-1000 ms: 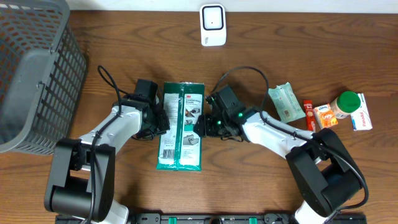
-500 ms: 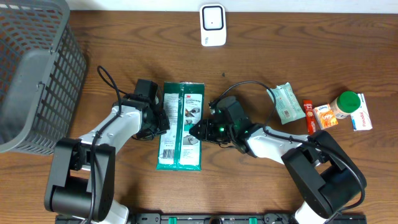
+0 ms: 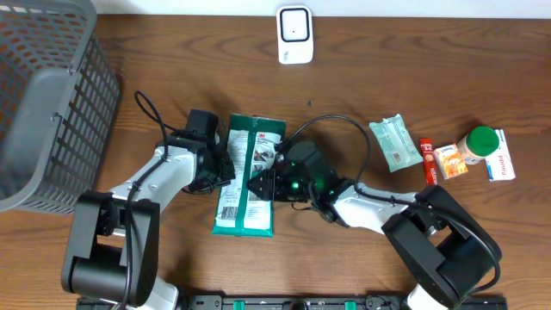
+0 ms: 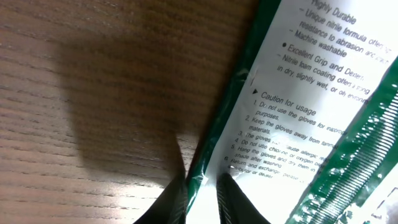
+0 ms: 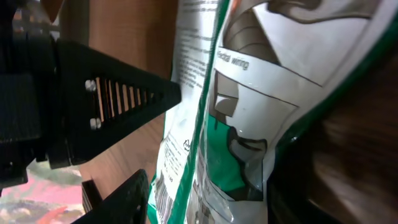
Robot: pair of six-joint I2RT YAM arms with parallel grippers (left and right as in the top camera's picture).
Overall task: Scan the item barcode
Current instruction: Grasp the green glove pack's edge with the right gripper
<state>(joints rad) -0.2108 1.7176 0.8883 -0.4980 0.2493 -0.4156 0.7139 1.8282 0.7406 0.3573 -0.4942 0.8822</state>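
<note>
A green and white glove package [image 3: 245, 181] lies slightly tilted on the wooden table between my two arms. My left gripper [image 3: 225, 169] is shut on its left edge; in the left wrist view the fingertips [image 4: 176, 202] pinch the package's green seam [image 4: 208, 163]. My right gripper [image 3: 261, 183] reaches over from the right, and its jaws [image 5: 217, 186] are closing around the raised right part of the package [image 5: 249, 106]. A barcode [image 5: 163, 200] shows on the package's upper side. The white scanner [image 3: 294, 34] stands at the table's far edge.
A grey mesh basket [image 3: 43, 103] fills the far left. On the right lie a pale green wipes pack [image 3: 396, 142], a red stick [image 3: 428, 160], an orange box [image 3: 450, 160], a green-lidded bottle [image 3: 479, 142] and a white box [image 3: 501, 157].
My right gripper has slid left over the package. The package has shifted left and tilted, with its right side lifted. The left arm has stayed put.
</note>
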